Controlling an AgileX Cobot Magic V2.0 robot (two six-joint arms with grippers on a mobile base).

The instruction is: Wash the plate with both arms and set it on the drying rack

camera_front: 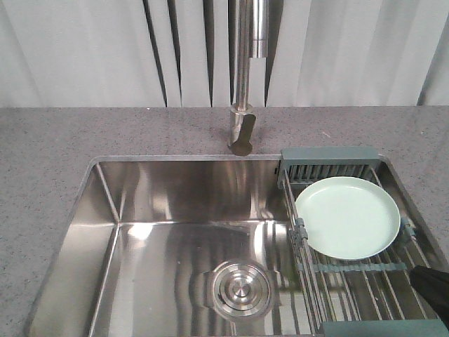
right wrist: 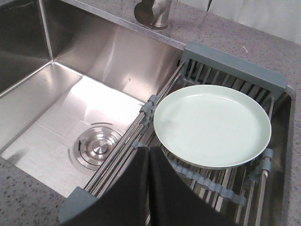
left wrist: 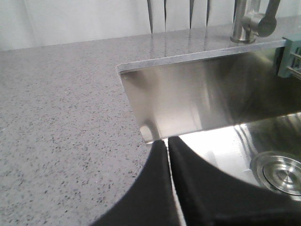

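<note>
Both hands (left wrist: 168, 141) (right wrist: 148, 149) pressed closed, holding nothing | plate (right wrist: 212, 125) flat on drying rack (right wrist: 233, 66)

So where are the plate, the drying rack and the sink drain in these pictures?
plate (camera_front: 347, 216), front view, middle of its flat face.
drying rack (right wrist: 234, 65), right wrist view, far plastic end bar.
sink drain (camera_front: 240, 288), front view, centre of the round steel strainer.

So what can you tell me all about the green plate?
The plate is round, pale mint green and plain, with a low raised rim and a matte look. It is empty. It lies face up on the wires of the drying rack at the right side of the sink. Nothing else touches it.
</note>
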